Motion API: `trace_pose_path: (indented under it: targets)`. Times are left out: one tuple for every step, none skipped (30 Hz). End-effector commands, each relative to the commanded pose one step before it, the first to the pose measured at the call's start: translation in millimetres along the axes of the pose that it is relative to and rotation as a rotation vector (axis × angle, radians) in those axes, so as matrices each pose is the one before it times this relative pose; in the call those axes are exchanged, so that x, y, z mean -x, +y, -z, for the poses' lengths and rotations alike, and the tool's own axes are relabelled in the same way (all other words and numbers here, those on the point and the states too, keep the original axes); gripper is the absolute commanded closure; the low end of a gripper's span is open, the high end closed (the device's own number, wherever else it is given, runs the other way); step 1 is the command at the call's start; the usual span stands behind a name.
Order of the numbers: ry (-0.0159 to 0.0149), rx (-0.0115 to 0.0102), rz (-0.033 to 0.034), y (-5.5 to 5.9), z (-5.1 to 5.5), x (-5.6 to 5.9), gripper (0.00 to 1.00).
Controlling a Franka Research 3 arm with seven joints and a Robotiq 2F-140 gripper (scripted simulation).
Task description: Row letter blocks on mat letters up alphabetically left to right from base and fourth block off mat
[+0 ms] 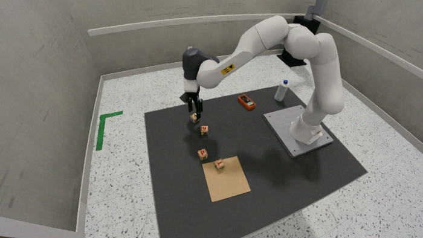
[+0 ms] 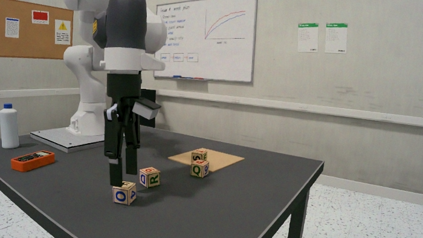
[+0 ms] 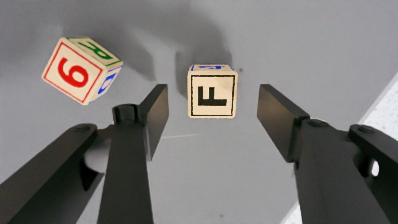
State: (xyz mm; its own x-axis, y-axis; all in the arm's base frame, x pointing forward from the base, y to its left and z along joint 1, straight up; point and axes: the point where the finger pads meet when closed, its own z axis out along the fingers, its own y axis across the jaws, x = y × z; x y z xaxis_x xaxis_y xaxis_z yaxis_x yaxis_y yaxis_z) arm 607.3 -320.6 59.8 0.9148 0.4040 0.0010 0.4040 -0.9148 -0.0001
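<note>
The black two-finger gripper (image 3: 210, 117) hangs over a small wooden cube with a black F on top (image 3: 212, 91), its fingers standing about half open on either side of the block, gripping nothing and, seen from the wrist, apart from its sides. At upper left of the wrist view lies the wooden cube showing a red 9 (image 3: 80, 69). In the top view, lower centre, a cube marked P (image 1: 202, 154) sits just off the tan square mat (image 1: 226, 179), while a cube marked T (image 1: 219, 164) rests on its upper edge
</note>
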Motion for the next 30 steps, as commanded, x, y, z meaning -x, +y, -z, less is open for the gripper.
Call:
trace_pose_path:
  targets:
    - [-0.00139,0.00089,-0.00274,0.31,-6.91,0.8,0.47]
    - [0.0,0.0,0.0,0.0,-2.18,0.0,0.47]
    - [0.0,0.0,0.0,0.0,-2.45,0.0,0.47]
    - [0.0,0.0,0.0,0.0,-2.69,0.0,0.47]
    - [0.0,0.0,0.0,0.0,-2.87,0.0,0.47]
    - [0.0,0.0,0.0,0.0,-3.02,0.0,0.47]
    - [0.0,0.0,0.0,0.0,-3.09,0.0,0.47]
    - [0.0,0.0,0.0,0.0,-3.12,0.0,0.47]
    - [0.0,0.0,0.0,0.0,-3.09,0.0,0.47]
    - [0.0,0.0,0.0,0.0,-3.0,0.0,0.47]
    - [0.0,0.0,0.0,0.0,-2.88,0.0,0.47]
    - [0.0,0.0,0.0,0.0,-2.69,0.0,0.47]
    - [0.0,0.0,0.0,0.0,0.0,0.0,0.47]
    - [0.0,0.0,0.0,0.0,0.0,0.0,0.47]
    - [0.0,0.0,0.0,0.0,-2.49,0.0,0.47]
    - [0.0,0.0,0.0,0.0,-2.22,0.0,0.47]
    - [0.0,0.0,0.0,0.0,-1.95,0.0,0.47]
    - [0.0,0.0,0.0,0.0,-1.65,0.0,0.47]
    - [0.0,0.0,0.0,0.0,-1.35,0.0,0.47]
    - [0.0,0.0,0.0,0.0,-1.05,0.0,0.47]
    - [0.0,0.0,0.0,0.0,-0.76,0.0,0.47]
    - [0.0,0.0,0.0,0.0,-0.5,0.0,0.47]
    - [0.0,0.0,0.0,0.0,-0.28,0.0,0.47]
    - [0.0,0.0,0.0,0.0,-0.11,0.0,0.47]
    - [0.0,0.0,0.0,0.0,-0.02,0.0,0.47]
    - [0.0,0.0,0.0,0.0,0.0,0.0,0.47]
    - [0.0,0.0,0.0,0.0,0.0,0.0,0.47]
    - [0.0,0.0,0.0,0.0,0.0,0.0,0.47]
    - [0.0,0.0,0.0,0.0,0.0,0.0,0.47]
    - [0.0,0.0,0.0,0.0,0.0,0.0,0.47]
